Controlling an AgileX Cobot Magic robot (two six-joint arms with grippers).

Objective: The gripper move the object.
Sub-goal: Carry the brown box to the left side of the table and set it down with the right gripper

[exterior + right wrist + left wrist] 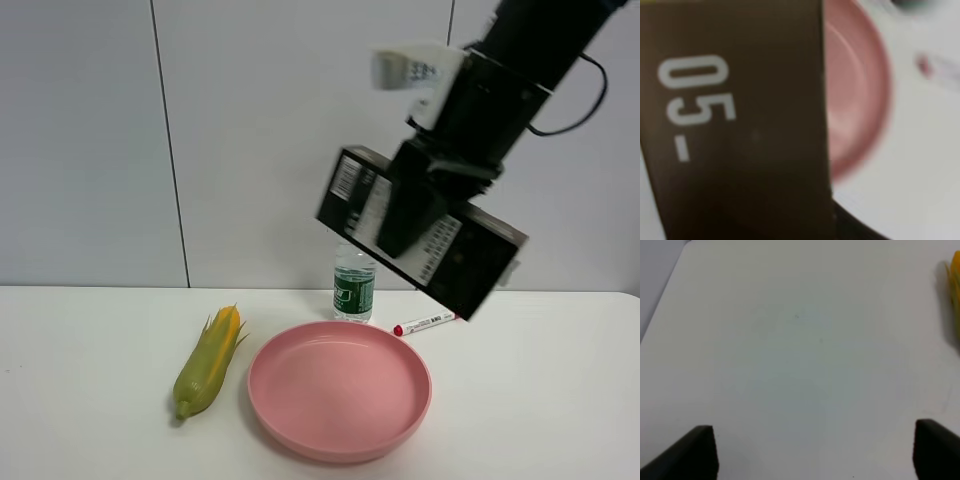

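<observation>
My right gripper (405, 218), a black claw on a thick dark arm, is shut on the long dark brown carton (468, 262). It holds the carton tilted in the air above the far side of the pink plate (340, 385). In the right wrist view the carton (740, 125) fills the left half or so of the frame, with "05" in white print, and the plate (855, 90) shows to its right. My left gripper (815, 450) is open and empty over bare white table. It does not show in the exterior view.
A green-yellow corn cob (208, 365) lies left of the plate and shows at the edge of the left wrist view (955, 295). A small bottle with a green label (353, 285) and a red-capped marker (423, 323) sit behind the plate by the wall.
</observation>
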